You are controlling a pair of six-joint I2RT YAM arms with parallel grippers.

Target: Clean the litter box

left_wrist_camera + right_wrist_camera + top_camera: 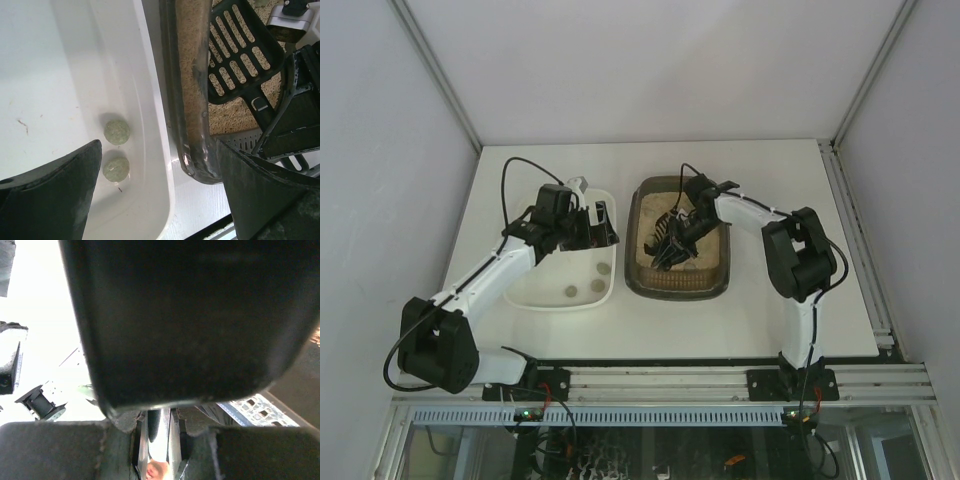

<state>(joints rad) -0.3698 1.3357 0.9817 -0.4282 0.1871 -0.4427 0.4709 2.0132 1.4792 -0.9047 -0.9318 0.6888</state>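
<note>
White tabletop (770, 320), pale grey walls (650, 70) on three sides. Dark brown-grey plastic litter box (678, 292) mid-table, just right of plain white plastic tray (555, 285). Left gripper (603, 225) spread wide over the tray's right rim. Right gripper (686, 230) pinching black slotted plastic scoop (665, 248) over the litter.

There is one table (770, 320), and two arms are mounted at its near edge: one left arm (485, 280) and one right arm (800, 260). Each wrist view shows a pair of fingers, so there are two left fingers (50, 200) and two right fingers (50, 450), four in all. There are two trays: one dark litter box (675, 290) holding beige litter and one white tray (560, 303). There is one black slotted scoop (240, 55). The white tray holds three round greenish-grey lumps.
</note>
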